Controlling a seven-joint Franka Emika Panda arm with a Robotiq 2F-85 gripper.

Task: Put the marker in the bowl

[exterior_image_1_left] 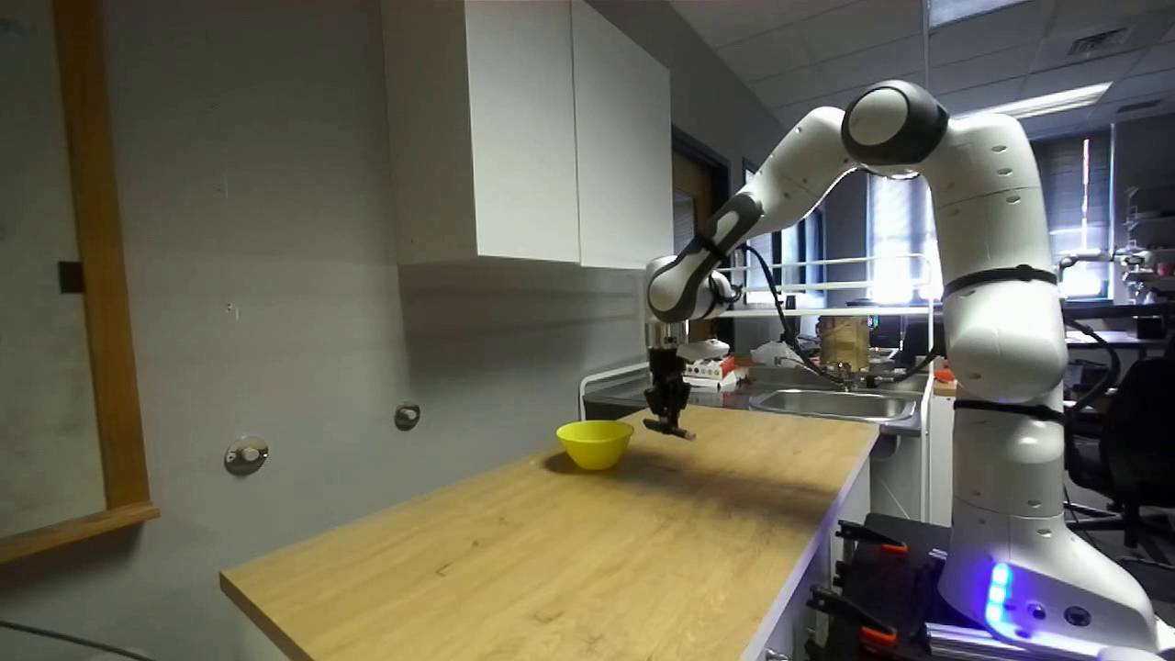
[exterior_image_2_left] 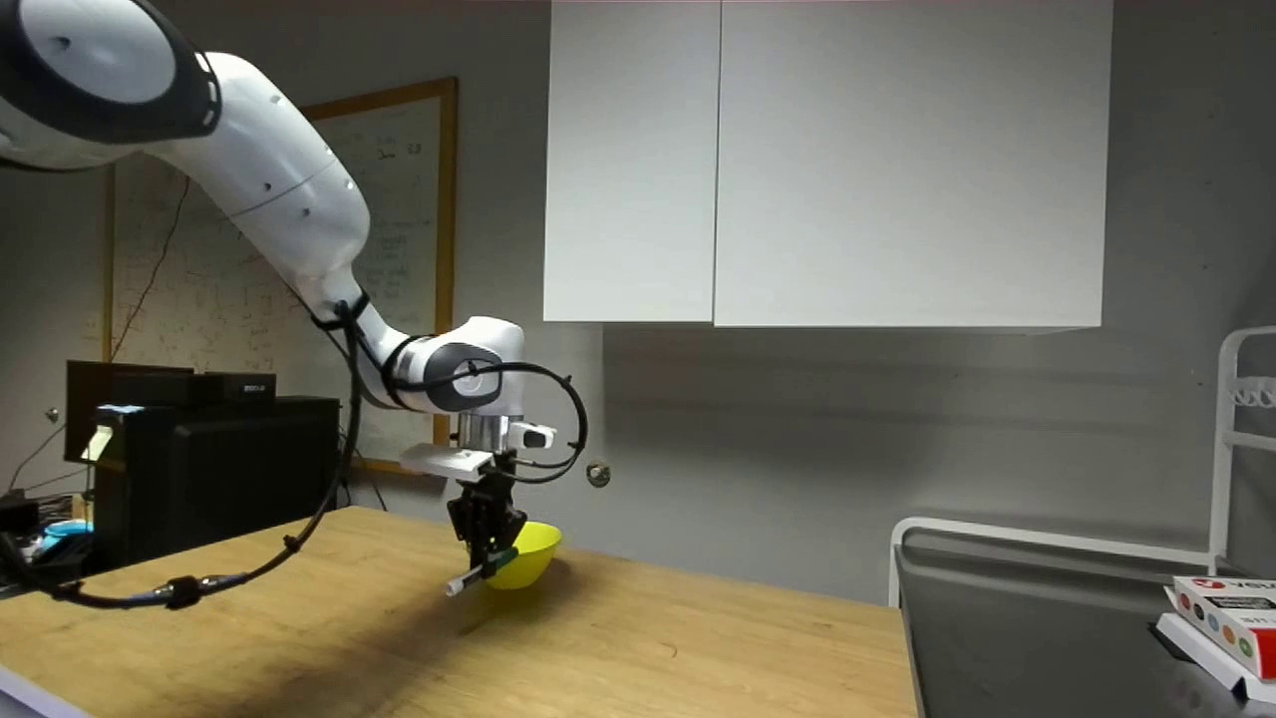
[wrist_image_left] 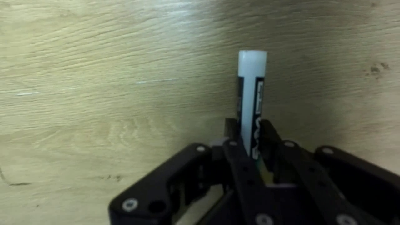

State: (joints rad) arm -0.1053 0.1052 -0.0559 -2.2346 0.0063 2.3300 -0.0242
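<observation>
My gripper [wrist_image_left: 250, 132] is shut on the marker [wrist_image_left: 252, 87], with a finger on each side of its barrel. In the wrist view the marker has a white barrel and a black printed label; its greenish other end is mostly hidden between the fingers. In both exterior views my gripper [exterior_image_1_left: 669, 422] [exterior_image_2_left: 486, 560] holds the marker [exterior_image_1_left: 685, 433] [exterior_image_2_left: 465, 580] roughly level above the table. The yellow bowl [exterior_image_1_left: 595, 446] stands upright on the table, left of my gripper in that exterior view. The bowl [exterior_image_2_left: 535, 560] also shows partly behind the gripper in an exterior view.
The wooden table [exterior_image_1_left: 551, 551] ends at a grey wall behind the bowl. White cabinets [exterior_image_1_left: 523, 138] hang above. A metal sink [exterior_image_1_left: 835, 404] and small boxes [exterior_image_2_left: 1231, 623] lie beyond the table's end. Black computer equipment [exterior_image_2_left: 219, 459] stands at the opposite end.
</observation>
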